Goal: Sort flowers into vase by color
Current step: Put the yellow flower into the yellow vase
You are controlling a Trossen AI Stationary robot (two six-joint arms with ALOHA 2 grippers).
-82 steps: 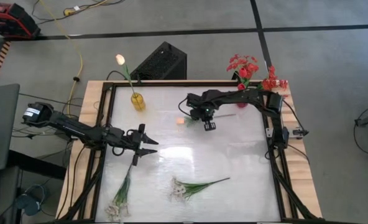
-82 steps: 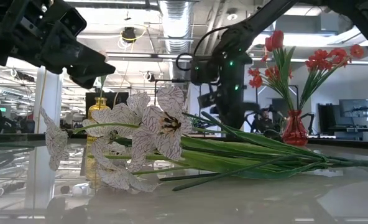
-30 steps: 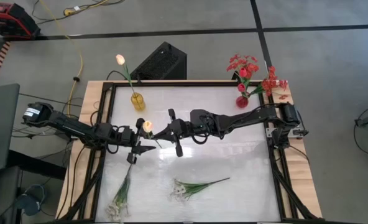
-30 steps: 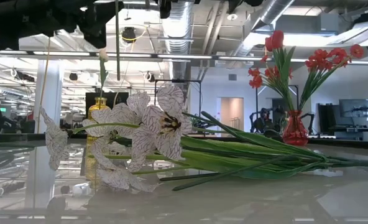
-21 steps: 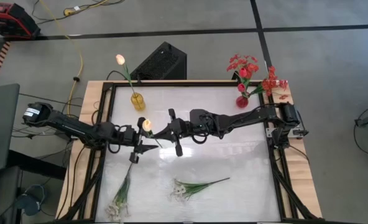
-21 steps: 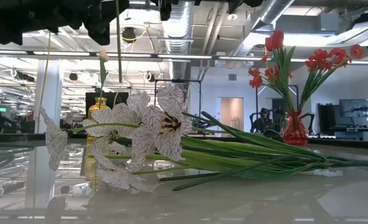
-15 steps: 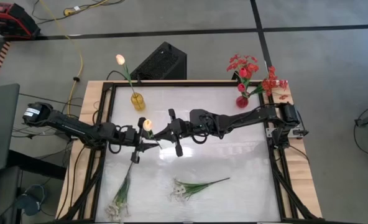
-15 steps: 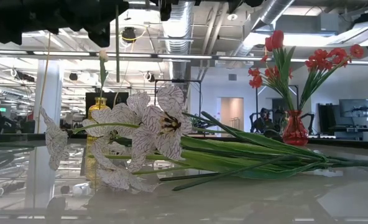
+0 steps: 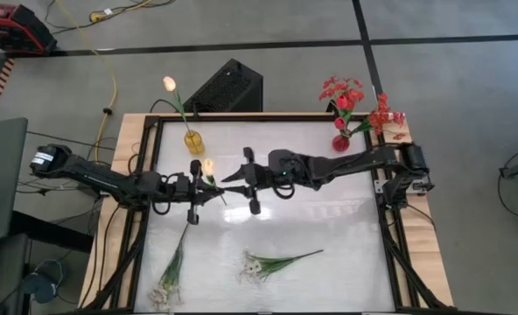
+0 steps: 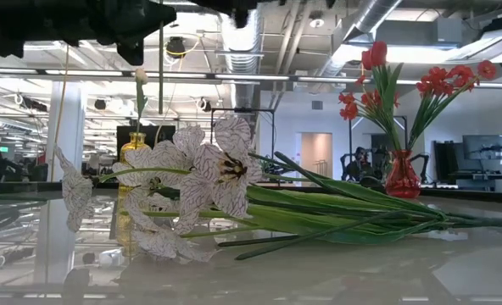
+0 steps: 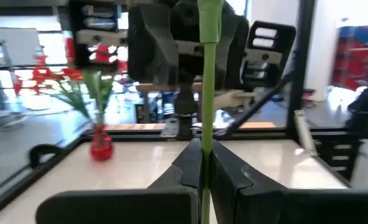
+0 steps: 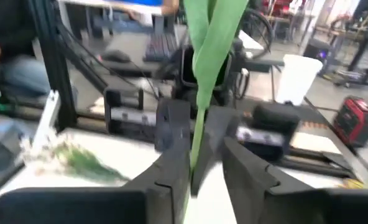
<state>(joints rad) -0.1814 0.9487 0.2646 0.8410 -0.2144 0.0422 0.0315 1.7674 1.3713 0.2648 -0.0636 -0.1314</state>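
- Meeting over the middle-left of the bench (image 9: pixel 329 219), the two end effectors are facing each other across one cream tulip stem (image 9: pixel 208 168).
- Left end effector (image 9: pixel 199 194) is clenching on the green stalk, which is standing upright between its fingers (image 11: pixel 187 168) in the left wrist view.
- Right end effector (image 9: pixel 241 181) is sitting just beside the stem, its fingers (image 12: pixel 171 134) spread either side of the stalk and green leaf (image 12: pixel 210 37); no closed grip is showing.
- Yellow vase (image 9: pixel 193 142) is holding another cream tulip at the bench's far-left corner.
- Red vase (image 9: pixel 340 142) is holding red flowers (image 9: pixel 342 94) at the far right.
- Two white flower sprays (image 9: pixel 272 262) (image 9: pixel 170 278) are lying on the near part of the bench.
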